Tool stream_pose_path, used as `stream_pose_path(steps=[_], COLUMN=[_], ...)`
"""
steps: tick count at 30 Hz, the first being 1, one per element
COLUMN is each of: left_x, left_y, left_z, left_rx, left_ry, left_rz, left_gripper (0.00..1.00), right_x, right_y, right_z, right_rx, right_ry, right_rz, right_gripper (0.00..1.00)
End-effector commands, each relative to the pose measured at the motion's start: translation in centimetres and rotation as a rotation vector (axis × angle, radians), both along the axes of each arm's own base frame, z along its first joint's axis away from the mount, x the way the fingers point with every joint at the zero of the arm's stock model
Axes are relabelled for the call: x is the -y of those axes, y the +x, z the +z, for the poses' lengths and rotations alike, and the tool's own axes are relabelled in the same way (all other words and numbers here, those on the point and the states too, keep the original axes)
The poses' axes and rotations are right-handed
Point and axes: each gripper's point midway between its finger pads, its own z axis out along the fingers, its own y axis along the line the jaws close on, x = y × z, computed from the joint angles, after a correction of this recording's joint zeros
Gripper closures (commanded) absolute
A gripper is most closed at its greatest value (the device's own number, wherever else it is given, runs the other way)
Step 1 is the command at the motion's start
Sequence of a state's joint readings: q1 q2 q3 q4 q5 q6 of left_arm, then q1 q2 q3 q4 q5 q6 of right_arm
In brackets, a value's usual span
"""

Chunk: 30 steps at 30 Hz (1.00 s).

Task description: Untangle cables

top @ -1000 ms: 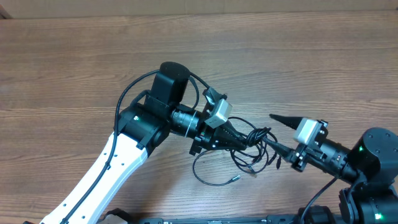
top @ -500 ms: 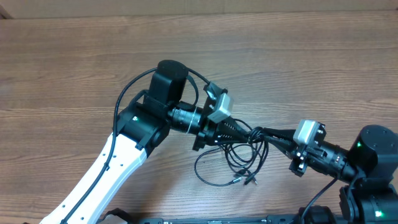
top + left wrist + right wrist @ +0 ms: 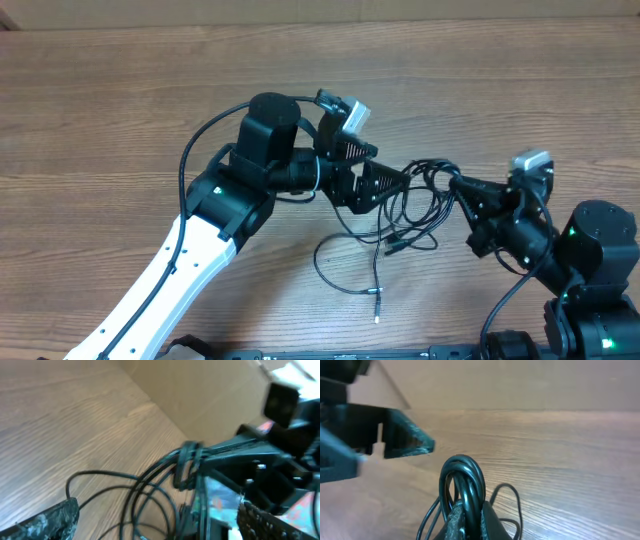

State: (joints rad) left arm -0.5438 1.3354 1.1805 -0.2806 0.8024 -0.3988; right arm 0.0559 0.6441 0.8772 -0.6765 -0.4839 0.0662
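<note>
Right fingers [image 3: 454, 519]: clenched on a bunched fold of the cables [image 3: 465, 474]. Several black strands arch over the tips in the right wrist view.
Right gripper [image 3: 458, 183]: pointed left towards the middle of the table, with the knot at its tip. Judged: it serves as the anchor, so the bundle has a fixed end to pull against.
Left fingers [image 3: 46, 521]: spread wide and gripping nothing. Strands cross the gap between them in the left wrist view, but no pad presses on any of them.
Left gripper [image 3: 392, 162]: just left of the knot and facing the right gripper. Judged: it is placed close so that it can take a single strand rather than the whole clump.
Cable position: centre-right of the table [image 3: 120, 100], with the knot lifted at the right gripper's tip and loops sagging between the two grippers.
Loose tails: two run towards the near edge and hang in the air, one ending in a small plug [image 3: 376, 291]. The plug type is too small to tell.
Tangle state: the strands overlap in several loops — not yet separated.
Next move, judged: close the left fingers on one loop near the knot and draw it left, away from the anchor.
Risk: catching two strands at once would tighten the knot instead of opening it.
</note>
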Motion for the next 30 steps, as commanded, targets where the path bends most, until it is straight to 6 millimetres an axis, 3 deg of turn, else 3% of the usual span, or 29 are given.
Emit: stream_pose_path(steps=[1, 3, 4, 5, 6, 9, 10, 13, 18, 22, 23, 30], left_x=[1.2, 1.6, 1.7, 2.2, 2.4, 3.0, 3.0, 3.0, 3.1, 2.8, 2.7, 2.7], left_y=[-1.9, -2.3, -2.5, -3.1, -3.3, -3.9, -3.8, -3.8, -3.7, -2.7, -2.6, -2.6], left_z=[2.5, 2.8, 2.8, 2.8, 2.9, 3.2, 3.1, 3.1, 3.0, 1.6, 1.3, 1.1], left_rx=[0.021, 0.032, 0.033, 0.035, 0.038, 0.054, 0.055, 0.055, 0.047, 0.017, 0.008, -0.026], left_ry=[-0.08, -0.089, -0.089, -0.09, -0.092, -0.1, -0.097, -0.097, -0.095, -0.047, -0.034, -0.035], left_rz=[-0.097, -0.114, -0.12, -0.136, -0.143, -0.16, -0.154, -0.153, -0.153, -0.089, -0.077, -0.069], left_gripper=[0.0, 0.02, 0.08, 0.31, 0.4, 0.59, 0.7, 0.78, 0.73, 0.71, 0.63, 0.41], right_x=[0.2, -0.1, -0.3, -1.0, -1.3, -1.8, -1.9, -2.2, -2.2, -2.2, -2.2, -2.2], right_y=[0.2, 0.0, -0.1, -0.5, -0.7, -0.9, -1.0, -1.3, -1.2, -1.2, -1.2, -1.0], right_z=[0.9, 1.1, 1.1, 1.5, 1.6, 1.9, 2.0, 2.1, 2.2, 2.4, 2.5, 3.0], right_rx=[-0.01, -0.007, -0.008, -0.002, 0.002, 0.011, 0.01, 0.014, 0.018, 0.029, 0.033, 0.059], right_ry=[0.068, 0.075, 0.079, 0.097, 0.103, 0.115, 0.117, 0.123, 0.123, 0.123, 0.123, 0.123], right_rz=[-0.047, -0.029, -0.015, 0.033, 0.052, 0.086, 0.094, 0.119, 0.119, 0.119, 0.119, 0.12], right_gripper=[0.96, 0.96, 0.96, 0.96, 0.96, 0.96, 0.96, 0.96, 0.96, 0.96, 0.96, 0.96])
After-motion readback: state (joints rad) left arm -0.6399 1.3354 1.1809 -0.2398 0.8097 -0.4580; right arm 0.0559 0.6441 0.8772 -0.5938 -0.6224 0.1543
